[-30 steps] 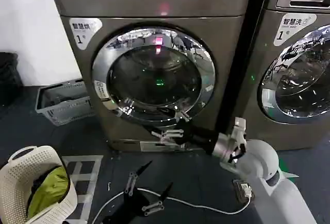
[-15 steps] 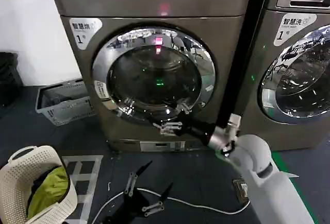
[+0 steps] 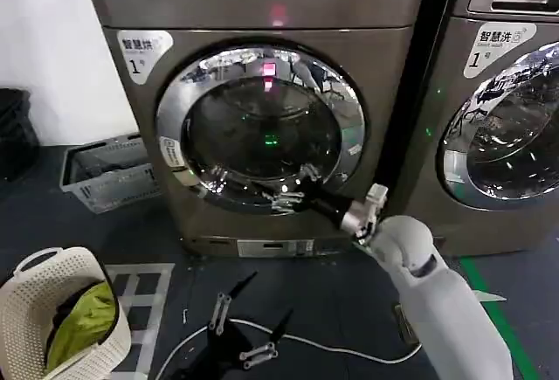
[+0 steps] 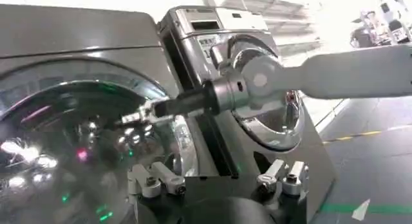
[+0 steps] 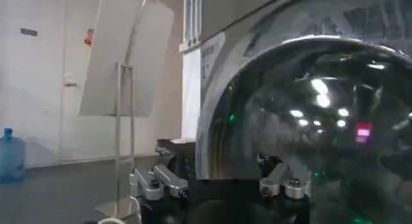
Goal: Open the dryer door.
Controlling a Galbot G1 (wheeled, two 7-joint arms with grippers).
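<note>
Laundry room or laundromat: two front-load machines, dryer (image 3: 262,118) and washer (image 3: 502,109), side by side with numbered labels; laundry baskets (image 3: 57,314) on dark floor (image 3: 349,310) at 8 o'clock.

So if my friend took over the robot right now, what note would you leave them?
Right pincer: open, up against the lower rim of the round chrome-ringed glass dryer door, arm stretched out toward it.
Left pincer: open, parked low above the dark floor, idle.
Done: the right arm has moved up to the door within the last second.
Left: the door looks shut. Get a hold on the door's edge or handle, then pull it open.
</note>
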